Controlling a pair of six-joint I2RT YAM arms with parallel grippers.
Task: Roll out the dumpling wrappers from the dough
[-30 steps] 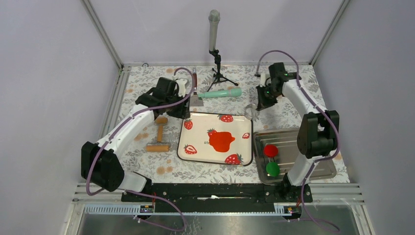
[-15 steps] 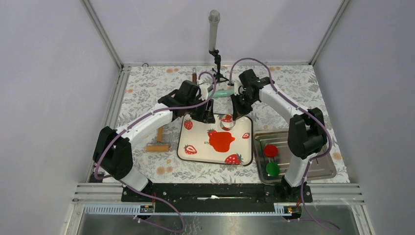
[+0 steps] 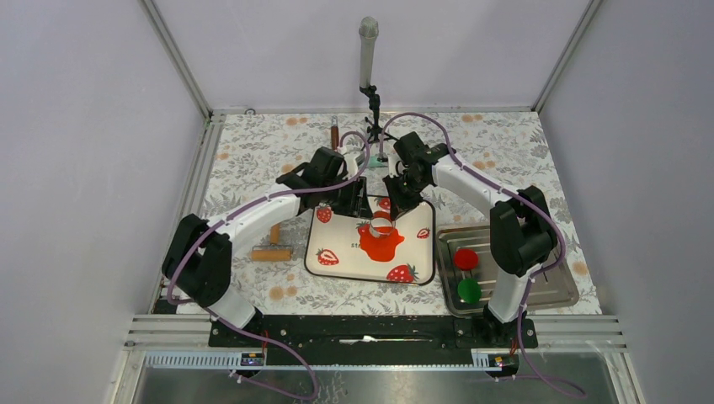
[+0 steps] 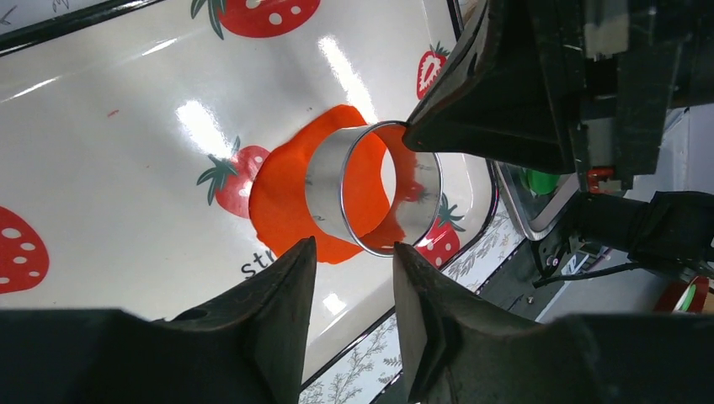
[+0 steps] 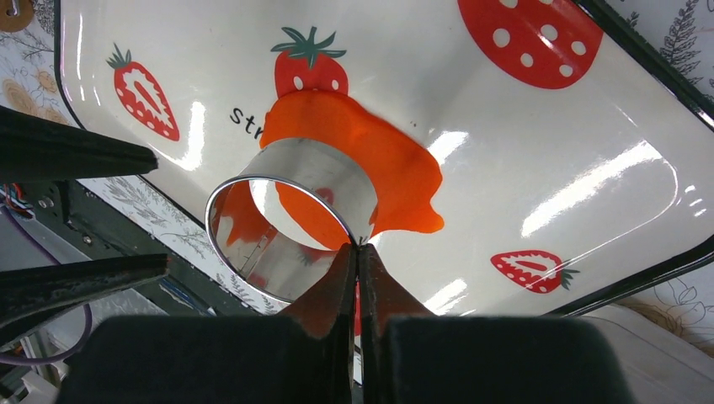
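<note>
The dough (image 3: 384, 245) is a flat, ragged orange-red sheet in the middle of the strawberry tray (image 3: 308, 252). It also shows in the left wrist view (image 4: 278, 194) and the right wrist view (image 5: 396, 164). My right gripper (image 3: 392, 207) (image 5: 358, 247) is shut on the wall of the metal ring cutter (image 3: 380, 221) (image 5: 320, 172) (image 4: 333, 172). It holds the cutter tilted over the dough's far part; I cannot tell if they touch. My left gripper (image 3: 358, 202) (image 4: 354, 248) is open and empty just left of the cutter. Two round wrappers are in view in the steel tray.
A steel tray (image 3: 505, 244) at the right holds a crimson wrapper (image 3: 466, 258) and a green wrapper (image 3: 469, 291). A wooden roller (image 3: 272, 252) lies left of the strawberry tray. A microphone on a stand (image 3: 369, 50) and a brown-handled tool (image 3: 335, 131) are behind.
Both arms swung in over the strawberry tray. The right gripper carried the ring cutter from the tray's back right corner to above the dough. The left gripper came in beside it.
</note>
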